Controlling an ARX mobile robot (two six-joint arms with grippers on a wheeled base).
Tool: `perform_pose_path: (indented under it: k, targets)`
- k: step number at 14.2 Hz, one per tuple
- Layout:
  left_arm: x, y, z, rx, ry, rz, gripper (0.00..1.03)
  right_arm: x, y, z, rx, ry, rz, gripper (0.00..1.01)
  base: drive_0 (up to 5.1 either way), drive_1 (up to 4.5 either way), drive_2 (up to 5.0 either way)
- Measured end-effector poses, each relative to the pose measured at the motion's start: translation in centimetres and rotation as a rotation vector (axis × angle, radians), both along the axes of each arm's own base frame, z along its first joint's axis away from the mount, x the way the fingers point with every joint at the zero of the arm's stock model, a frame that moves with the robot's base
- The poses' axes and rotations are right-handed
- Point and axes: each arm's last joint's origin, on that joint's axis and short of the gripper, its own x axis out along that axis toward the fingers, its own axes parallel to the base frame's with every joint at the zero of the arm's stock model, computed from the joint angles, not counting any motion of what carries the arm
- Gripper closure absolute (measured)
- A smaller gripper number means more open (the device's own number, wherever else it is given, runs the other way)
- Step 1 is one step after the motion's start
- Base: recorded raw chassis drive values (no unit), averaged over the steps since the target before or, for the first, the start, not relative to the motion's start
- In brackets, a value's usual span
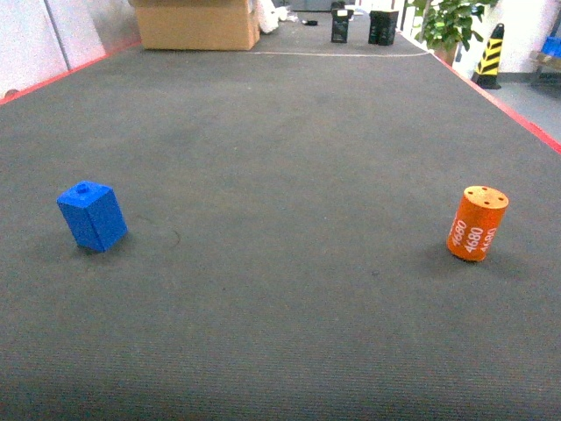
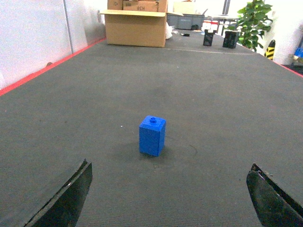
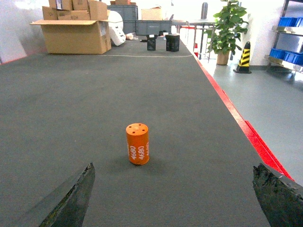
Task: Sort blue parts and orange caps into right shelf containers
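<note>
A: What is nearest?

B: In each wrist view, two dark fingers at the bottom corners. The left gripper (image 2: 170,201) stands spread wide with nothing between its fingers, and the right gripper (image 3: 175,201) is released just the same. Neither shows in the head view.

A: And the parts?

B: The blue block (image 1: 92,215) stands on the dark mat (image 1: 280,289) at the near left, with a small round knob on top. In the head view it looks tilted; in the left wrist view it stands upright beyond the open fingers, apart from both. The orange cap (image 1: 478,223) stands on the same mat at the near right, well apart from the block. White "4680" digits run round its side and small holes dot its flat top. In the right wrist view it sits beyond the fingers, touching neither.

A: Farther off?

B: A red strip (image 3: 246,127) edges the mat on the right. At the far end a big cardboard box (image 1: 197,24) stands on the left, two small black boxes (image 1: 372,26) toward the right, and a potted plant (image 3: 226,28) and a yellow-and-black cone (image 3: 244,56) past the edge. Far right, blue crates (image 3: 289,56) seem to sit on a shelf, though they are small and cut off.
</note>
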Motion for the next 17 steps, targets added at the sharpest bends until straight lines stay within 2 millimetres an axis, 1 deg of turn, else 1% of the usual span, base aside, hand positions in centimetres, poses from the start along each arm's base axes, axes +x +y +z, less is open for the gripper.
perform_pose_path:
  k: [17]
  targets:
    - [0.0, 0.0, 0.0, 0.0, 0.0, 0.0, 0.05, 0.0, 0.0, 0.0, 0.0, 0.0, 0.0, 0.03, 0.0, 0.0, 0.0]
